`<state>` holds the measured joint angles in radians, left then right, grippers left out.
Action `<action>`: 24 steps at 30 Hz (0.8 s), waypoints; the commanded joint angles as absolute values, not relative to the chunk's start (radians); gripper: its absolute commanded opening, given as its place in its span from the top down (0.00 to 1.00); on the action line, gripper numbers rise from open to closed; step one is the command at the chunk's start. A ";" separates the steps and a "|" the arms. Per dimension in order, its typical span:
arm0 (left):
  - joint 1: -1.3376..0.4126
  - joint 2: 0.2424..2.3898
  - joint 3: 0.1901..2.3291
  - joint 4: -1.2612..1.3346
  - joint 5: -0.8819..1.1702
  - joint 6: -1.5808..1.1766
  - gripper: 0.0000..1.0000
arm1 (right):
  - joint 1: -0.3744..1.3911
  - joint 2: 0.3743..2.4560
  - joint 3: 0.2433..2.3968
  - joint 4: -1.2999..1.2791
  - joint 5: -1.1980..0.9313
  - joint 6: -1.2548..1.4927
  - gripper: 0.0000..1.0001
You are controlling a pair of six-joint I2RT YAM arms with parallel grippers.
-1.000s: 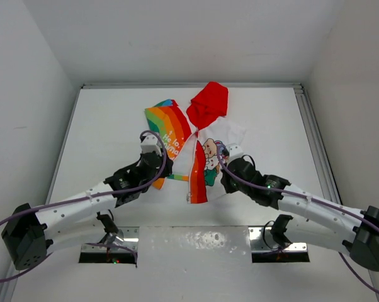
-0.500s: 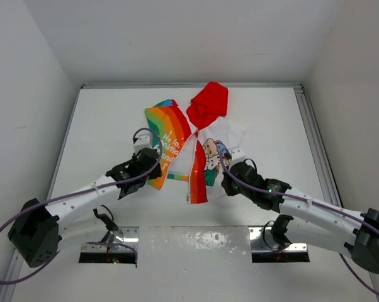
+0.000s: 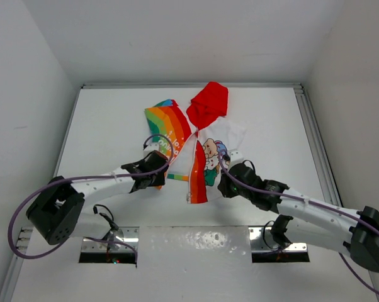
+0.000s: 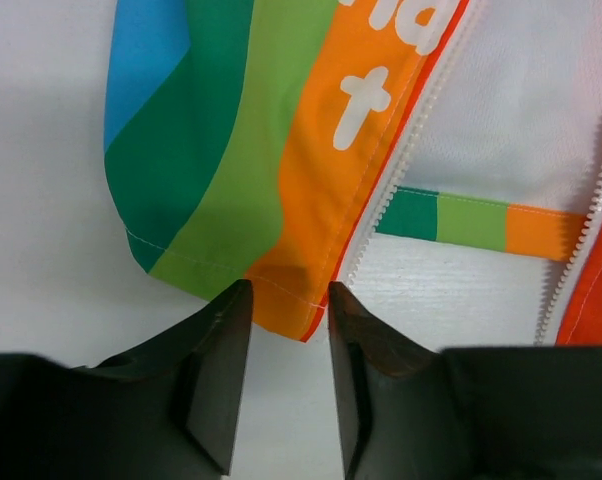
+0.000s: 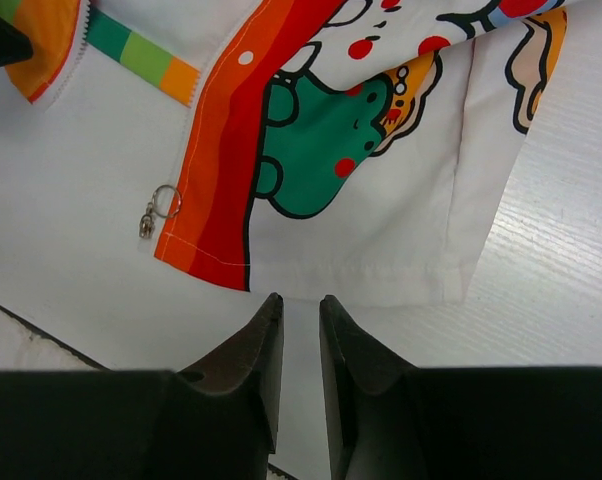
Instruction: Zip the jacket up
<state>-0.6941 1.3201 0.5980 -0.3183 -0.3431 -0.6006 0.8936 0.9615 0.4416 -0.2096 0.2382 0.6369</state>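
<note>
White table fills the floor of a pale, walled booth, with both arms reaching in from the near edge. The left gripper is low over the surface with its jaws parted. The orange corner of the jacket hem lies in the gap between the fingertips, not pinched. Beside that corner run the white zipper teeth and a green-to-orange striped band. The right gripper sits just short of the other panel's white hem, its jaws a narrow slit apart and empty. A ring pull lies beside that panel's red edge.

The jacket lies unzipped at mid-table between the two grippers. Its rainbow panel is splayed to the left and the cartoon-print panel to the right. At the far end is the red hood, and beyond it the back wall.
</note>
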 commanded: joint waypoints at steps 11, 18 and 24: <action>-0.692 1.404 0.621 -0.290 -0.331 -0.611 0.67 | 0.897 0.971 0.440 -0.121 0.209 0.643 0.79; -0.692 1.479 0.617 -0.236 -0.315 -0.620 0.99 | 0.897 0.968 0.428 -0.107 0.183 0.658 0.83; -0.692 1.431 0.598 -0.170 -0.273 -0.633 1.00 | 0.897 0.956 0.440 -0.115 0.192 0.652 0.84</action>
<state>-0.6941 1.4528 0.6193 -0.2260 -0.3241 -0.6117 0.8936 0.9661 0.4244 -0.1513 0.1974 0.6472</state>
